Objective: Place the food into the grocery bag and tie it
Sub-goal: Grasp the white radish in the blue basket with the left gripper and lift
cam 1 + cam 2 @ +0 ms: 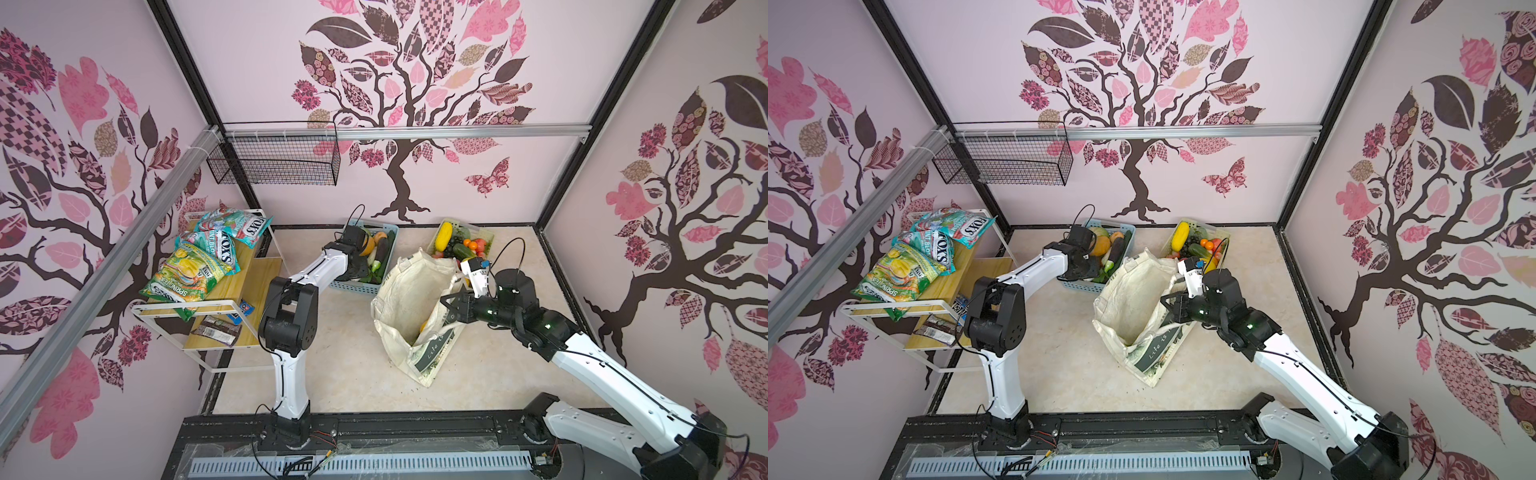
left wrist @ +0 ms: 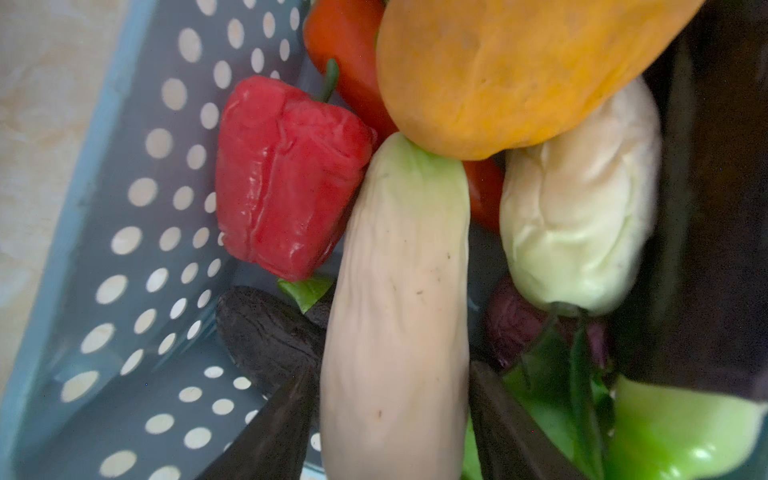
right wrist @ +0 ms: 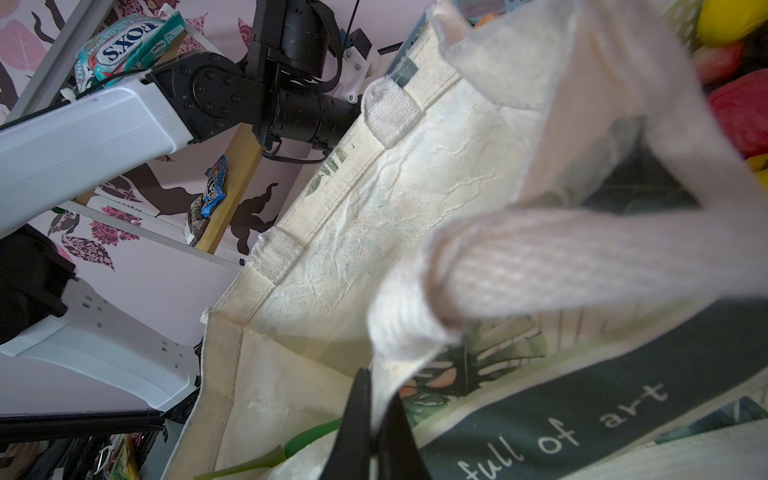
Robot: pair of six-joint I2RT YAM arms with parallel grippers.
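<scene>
The cream grocery bag [image 1: 409, 299] [image 1: 1129, 299] stands open in the middle of the table, with a yellow piece [image 1: 423, 326] and a green piece [image 3: 316, 432] of food inside. My right gripper [image 1: 442, 301] [image 3: 378, 386] is shut on the bag's near rim by a strap [image 3: 561, 266] and holds the mouth open. My left gripper [image 1: 365, 269] [image 2: 392, 370] is down in the light blue basket [image 1: 353, 286]. Its fingers [image 2: 291, 415] are closing around a long white eggplant [image 2: 399, 291] that lies among a red pepper [image 2: 286, 178] and an orange fruit [image 2: 519, 70].
A pale green basket [image 1: 486, 239] behind the bag holds more food, with a yellow cob [image 1: 444, 235] on top. At the left a wooden shelf rack [image 1: 232, 286] carries snack packets [image 1: 187, 274]. A black wire basket [image 1: 274, 166] hangs on the back wall.
</scene>
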